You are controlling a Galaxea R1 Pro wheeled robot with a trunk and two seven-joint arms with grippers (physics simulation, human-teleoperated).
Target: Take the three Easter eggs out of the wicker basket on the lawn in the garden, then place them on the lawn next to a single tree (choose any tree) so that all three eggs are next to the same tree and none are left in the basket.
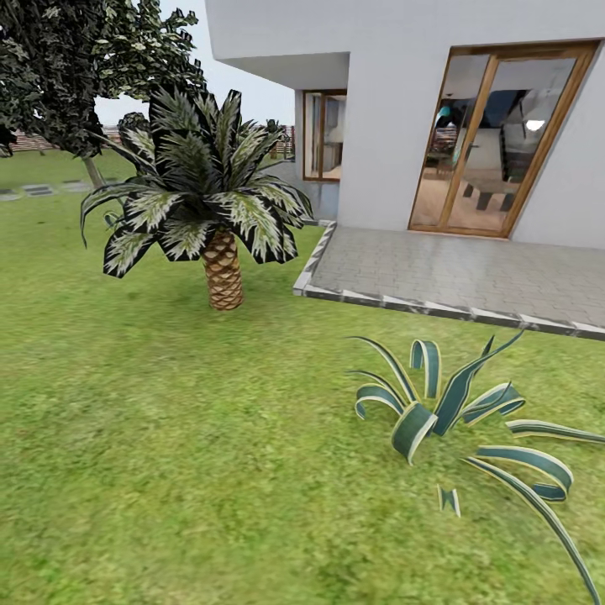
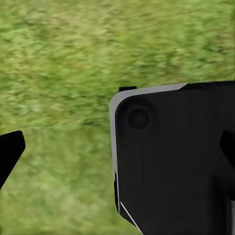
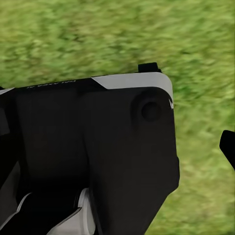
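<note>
The Easter eggs and the wicker basket are out of view. The lawn [image 1: 168, 437] spreads wide and green in the head view. My left gripper [image 2: 117, 149] hangs open over grass, one black fingertip [image 2: 11, 149] at each side of its wrist view and nothing between them. My right gripper [image 3: 117, 147] also hangs over grass. One of its fingertips [image 3: 228, 144] shows far out at the edge, so it reads as open and empty. A black part of my own body [image 2: 171, 161] lies under both grippers.
A short palm [image 1: 220, 269] with a scaly trunk stands on the grass ahead left. A striped agave [image 1: 454, 412] spreads at the near right. Grey paving [image 1: 454, 273] and the white house [image 1: 386, 109] with glass doors lie ahead right. A dark leafy crown [image 1: 59, 67] fills the far left.
</note>
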